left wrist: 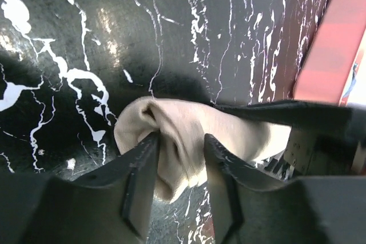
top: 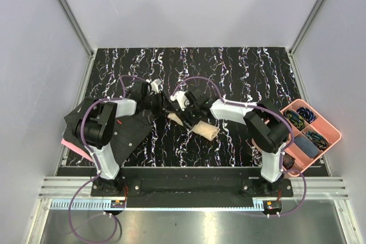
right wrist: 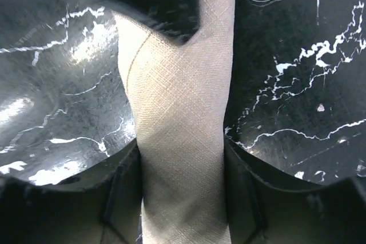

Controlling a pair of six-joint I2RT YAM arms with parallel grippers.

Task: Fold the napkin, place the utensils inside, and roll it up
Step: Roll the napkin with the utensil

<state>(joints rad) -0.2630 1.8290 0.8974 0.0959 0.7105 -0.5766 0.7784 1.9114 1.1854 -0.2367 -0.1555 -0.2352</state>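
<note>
Watching napkin (top: 205, 130), rolled tight, mid-table, long axis slanting far-left to near-right. Being let go at far-left end by left gripper (left wrist: 182, 141); squeezed further along the roll by right gripper (right wrist: 180, 161), pointing along that axis. No utensils showing, probably rolled inside. No readable writing anywhere.

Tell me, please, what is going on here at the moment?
Both arms are working on the napkin, which lies as a beige roll in the middle of the table. The left fingers are opening around one end of the roll, and the right fingers are closed around the roll further along. No utensils are visible, so it is unclear whether they are inside.
</note>
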